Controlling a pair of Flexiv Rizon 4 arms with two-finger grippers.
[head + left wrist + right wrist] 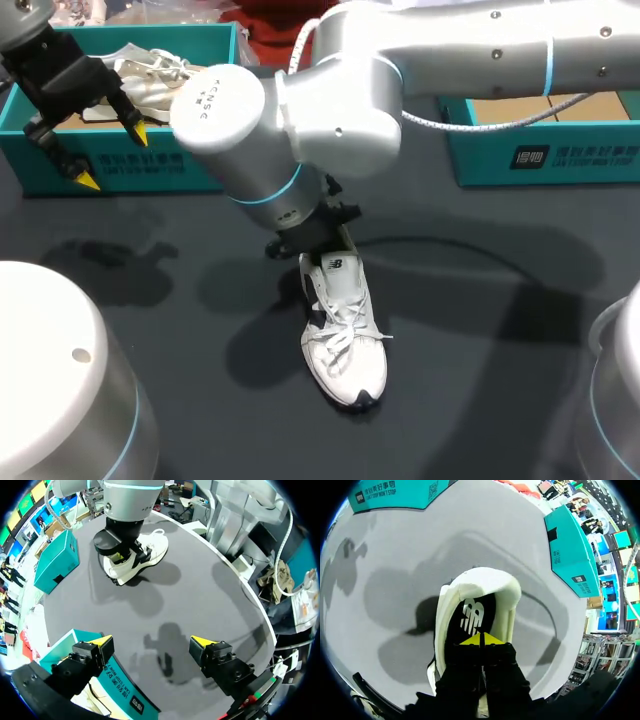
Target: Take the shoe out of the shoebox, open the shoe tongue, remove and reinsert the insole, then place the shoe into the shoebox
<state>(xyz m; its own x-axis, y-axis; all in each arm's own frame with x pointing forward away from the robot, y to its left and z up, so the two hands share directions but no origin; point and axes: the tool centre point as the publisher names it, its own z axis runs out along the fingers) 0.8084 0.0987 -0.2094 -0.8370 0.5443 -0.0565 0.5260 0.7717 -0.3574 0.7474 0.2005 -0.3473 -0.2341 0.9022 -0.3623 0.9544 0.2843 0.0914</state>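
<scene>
In the head view, the white lace-up sneaker [343,335] lies on the dark table [480,330], outside both boxes. Our right gripper [308,243] is down at its heel opening, largely hidden by the wrist. Our left gripper [110,155] hangs over the teal cardboard shoebox [190,170], which holds another pale shoe [150,75].

In the left wrist view, its jaws stand wide apart with nothing between them. The sneaker [145,555] is well apart ahead.

In the right wrist view, the jaws are closed tip to tip inside the collar, on the black insole with a white logo [472,612]. We cannot tell whether any of it is pinched.

We judge two risks. A thin pinch could slip off the insole, and with nothing pinning the sneaker down, pulling might lift or tip the whole shoe.
</scene>
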